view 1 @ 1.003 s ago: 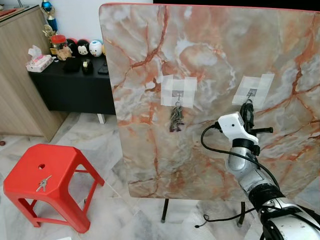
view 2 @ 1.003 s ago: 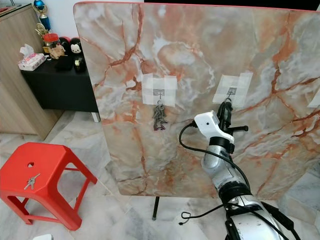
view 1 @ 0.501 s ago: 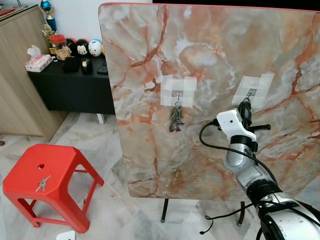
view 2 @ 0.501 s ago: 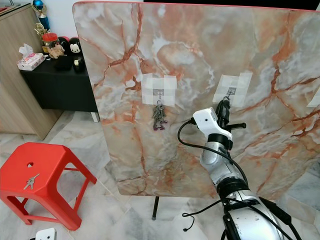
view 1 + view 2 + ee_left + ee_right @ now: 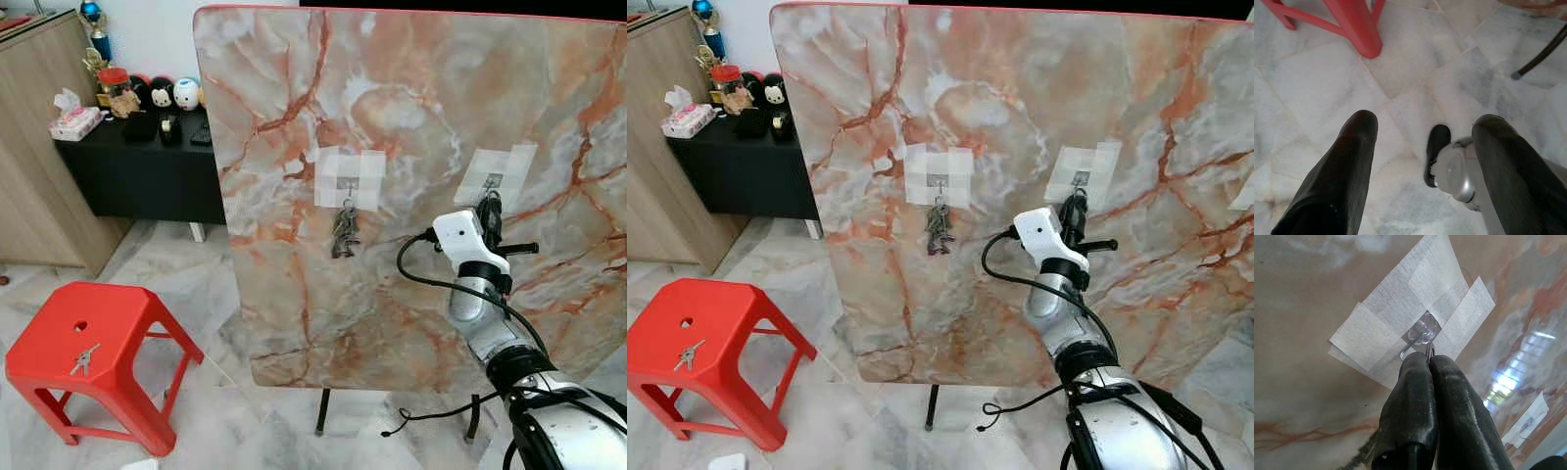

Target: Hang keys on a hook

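The left gripper hangs low over the marble floor, its fingers spread wide. A red stool stands nearby with a small set of keys lying on top. Farther off, the right gripper is pressed together on a key ring at the taped hook on the marble board. Another bunch of keys hangs from the other hook.

No text, label or number can be read anywhere.
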{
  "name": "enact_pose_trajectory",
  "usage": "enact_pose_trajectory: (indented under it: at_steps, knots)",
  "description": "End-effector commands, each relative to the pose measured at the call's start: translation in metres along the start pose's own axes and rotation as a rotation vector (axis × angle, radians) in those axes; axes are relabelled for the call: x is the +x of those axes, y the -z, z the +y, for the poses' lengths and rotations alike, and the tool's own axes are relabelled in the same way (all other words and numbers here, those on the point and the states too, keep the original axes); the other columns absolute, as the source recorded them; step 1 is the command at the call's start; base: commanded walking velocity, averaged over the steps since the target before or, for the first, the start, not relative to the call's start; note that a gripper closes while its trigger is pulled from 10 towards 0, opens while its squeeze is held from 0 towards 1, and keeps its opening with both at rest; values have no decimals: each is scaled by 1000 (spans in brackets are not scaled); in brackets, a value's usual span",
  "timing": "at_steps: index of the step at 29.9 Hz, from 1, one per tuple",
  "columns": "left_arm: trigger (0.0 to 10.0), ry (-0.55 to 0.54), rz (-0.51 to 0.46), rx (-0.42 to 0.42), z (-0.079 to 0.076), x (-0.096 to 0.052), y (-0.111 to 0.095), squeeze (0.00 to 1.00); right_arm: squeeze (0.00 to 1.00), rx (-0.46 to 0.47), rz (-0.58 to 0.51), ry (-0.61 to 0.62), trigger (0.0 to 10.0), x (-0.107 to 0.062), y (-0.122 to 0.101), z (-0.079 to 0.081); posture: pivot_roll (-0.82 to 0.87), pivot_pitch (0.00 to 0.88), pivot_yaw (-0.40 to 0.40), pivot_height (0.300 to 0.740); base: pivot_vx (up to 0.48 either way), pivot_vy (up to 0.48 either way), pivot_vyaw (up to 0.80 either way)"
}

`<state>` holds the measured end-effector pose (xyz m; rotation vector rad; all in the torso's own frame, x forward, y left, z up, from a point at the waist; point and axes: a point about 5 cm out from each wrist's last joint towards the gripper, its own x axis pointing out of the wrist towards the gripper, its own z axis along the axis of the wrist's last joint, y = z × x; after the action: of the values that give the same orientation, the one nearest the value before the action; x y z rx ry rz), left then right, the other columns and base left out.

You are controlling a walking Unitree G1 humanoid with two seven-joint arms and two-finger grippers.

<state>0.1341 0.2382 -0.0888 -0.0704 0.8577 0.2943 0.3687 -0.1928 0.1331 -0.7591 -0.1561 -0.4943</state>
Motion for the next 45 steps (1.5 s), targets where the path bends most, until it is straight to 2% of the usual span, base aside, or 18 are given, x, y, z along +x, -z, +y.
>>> enact_pose_trajectory:
  at_steps: [1,11,13,17,19,20,23,29,33,34,35,38,39,40,41,45]
  knots:
    - [10000,0,9,21,-3,0,1,0,0,13,16,15,10000,6,-1,-5,171,0,-42,740,0,0,0]
    - [10000,4,12,24,-8,1,1,0,0,18,23,-17,10000,8,-4,-2,173,0,-47,740,0,0,0]
    - [10000,-1,11,22,-5,1,1,0,0,17,25,-20,10000,8,-4,-2,173,0,-48,740,0,0,0]
    - [10000,-22,1,14,16,-2,0,0,0,24,26,-23,10000,10,-5,-3,173,0,-48,740,0,0,0]
    - [10000,-24,0,14,18,-2,0,0,0,25,26,-24,10000,10,-6,-3,173,0,-48,740,0,0,0]
    - [10000,-34,-5,9,29,-4,0,0,0,24,24,-27,10000,11,-6,-3,173,0,-50,740,0,0,0]
    - [10000,-45,-11,5,42,-7,0,0,0,27,20,-32,10000,12,-9,-3,174,0,-51,740,0,0,0]
    - [10000,-46,-15,3,44,-8,0,0,0,24,23,-61,10000,13,-11,0,176,0,-52,740,0,0,0]
    - [10000,-37,-19,7,37,-7,1,0,0,26,28,-52,10000,13,-11,0,177,0,-55,740,0,0,0]
    - [10000,-31,-21,8,31,-5,0,0,0,28,32,-52,10000,13,-11,0,178,0,-55,740,0,0,0]
    - [10000,-20,-26,12,19,-2,-3,0,0,30,36,-55,10000,13,-11,0,179,0,-56,740,0,0,0]
    - [10000,-10,-30,14,8,1,-7,0,0,31,39,-62,10000,13,-12,1,179,0,-56,740,0,0,0]
    - [10000,1,-36,17,-5,4,-11,0,0,30,41,-67,10000,13,-12,1,180,0,-56,740,0,0,0]
    - [10000,1,-36,17,-5,4,-11,0,0,30,41,-67,10000,13,-12,1,180,0,-56,740,0,0,0]
    - [10000,9,-40,20,-15,6,-14,0,0,31,42,-71,10000,14,-13,2,179,0,-56,740,0,0,0]
    - [10000,19,-43,26,-29,7,-17,0,0,35,43,-80,10000,13,-14,3,177,0,-57,740,0,0,0]
